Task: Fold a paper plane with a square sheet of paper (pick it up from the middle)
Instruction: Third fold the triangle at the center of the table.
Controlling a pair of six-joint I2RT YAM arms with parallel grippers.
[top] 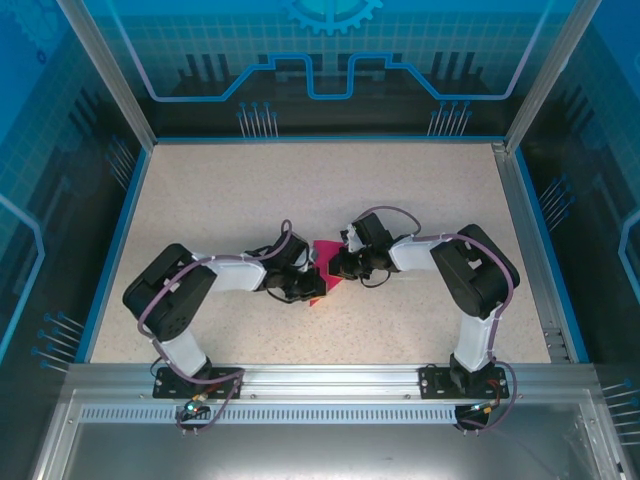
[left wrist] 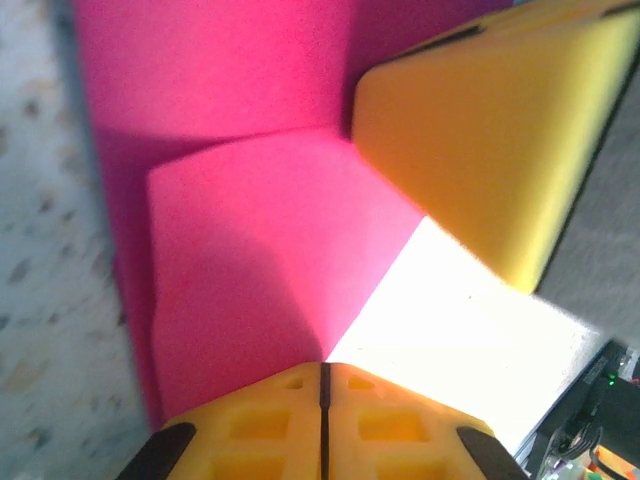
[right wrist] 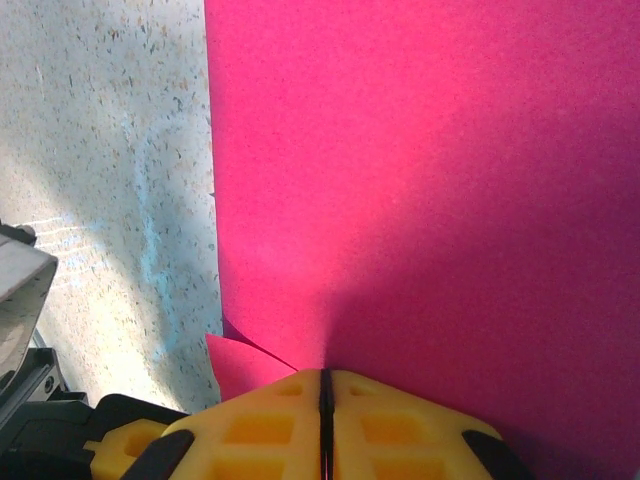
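**Two-arm fold at mid-table.** The left gripper [top: 300, 287] and the right gripper [top: 338, 264] meet nose to nose near the centre of the table [top: 230, 200]. The paper sheet [top: 323, 252] is between them, folded and lying on the table.

**Left wrist view.**
- The two yellow fingers [left wrist: 260, 435] press together along a thin seam.
- A fold line in the magenta paper runs down into that seam, so the left gripper reads as pressing on the fold.
- A folded flap [left wrist: 250, 270] lies over the layer behind it.
- A yellow pad [left wrist: 480, 150] of the right gripper sits just beside the flap's upper edge. Whether the two touch cannot be told.

**Right wrist view.** The fingers are likewise closed and the paper lies smooth under them, so the right gripper also appears to press the sheet down. A small corner [right wrist: 245, 362] juts out beside them.

**Hazards, as judged from this pose.**
- **Tearing:** two grippers press on one thin sheet, so any pull apart could tear it at either seam.
- **Skewed crease:** unequal travel of the arms would skew the crease and leave an asymmetric fold.
- **Stray wrinkle:** the press of the right fingers may set a wrinkle.
- **Flap reopening:** the neighbouring pad could drag the flap open.
- **Collision:** the grippers are close enough to collide.
- **Shifting:** lifting one gripper early could let the paper shift.
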